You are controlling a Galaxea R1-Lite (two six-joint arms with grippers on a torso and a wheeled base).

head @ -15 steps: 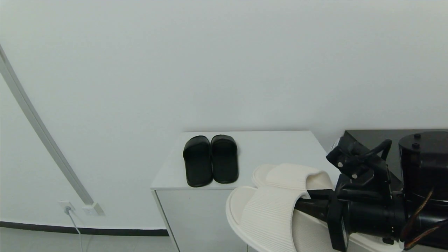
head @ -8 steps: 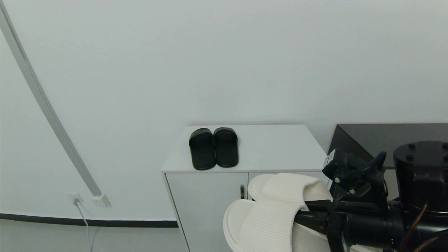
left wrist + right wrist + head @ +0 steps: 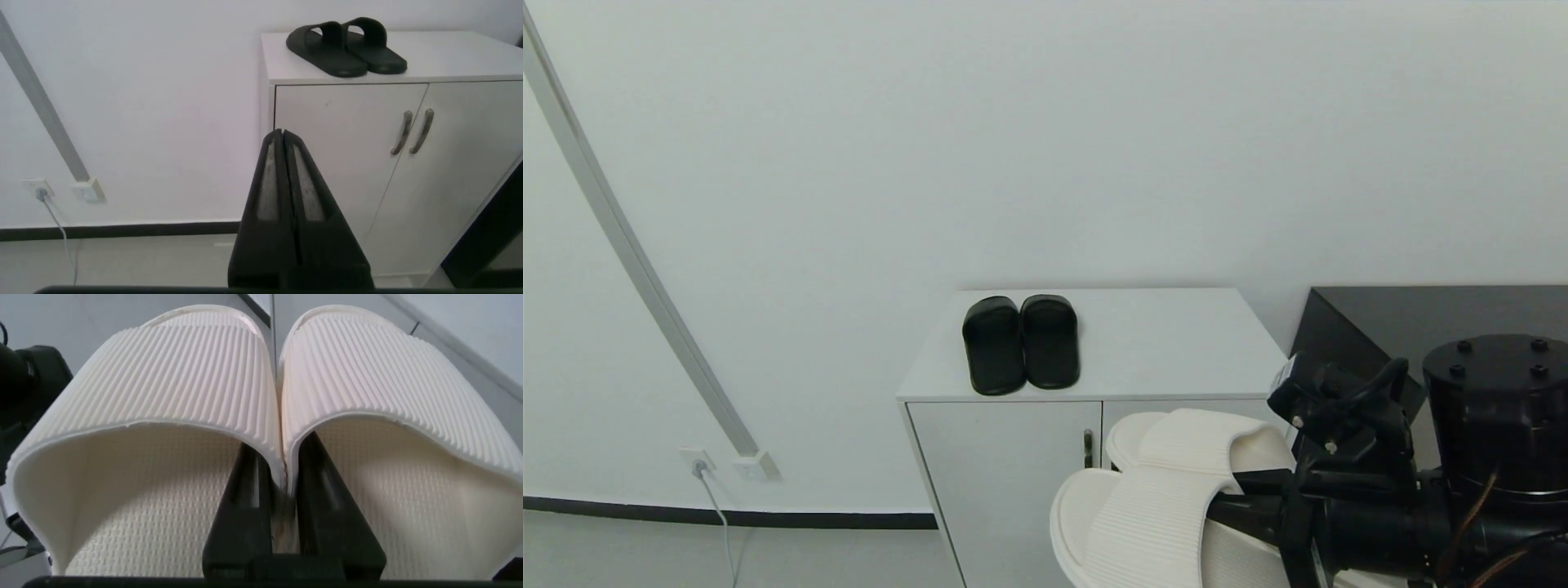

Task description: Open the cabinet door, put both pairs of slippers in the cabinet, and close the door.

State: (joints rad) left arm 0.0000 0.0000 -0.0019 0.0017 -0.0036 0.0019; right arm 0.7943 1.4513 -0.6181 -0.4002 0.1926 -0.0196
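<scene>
While in right gripper (image 3: 276,486), ribbed slippers (image 3: 1160,514).

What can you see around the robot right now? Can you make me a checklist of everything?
Surface: white cabinet top, standing against the wall.
Job's things: black slippers side by side on the cabinet top; white slippers held in the air in front of it; both cabinet doors closed.
Clutter: nothing seen.
Grippers: left gripper shut and empty; right gripper shut on the white slippers' touching inner edges.
Cables: one cable hangs from a wall socket.
Surroundings: slanted grey strip on the wall; dark surface beside the cabinet.
</scene>
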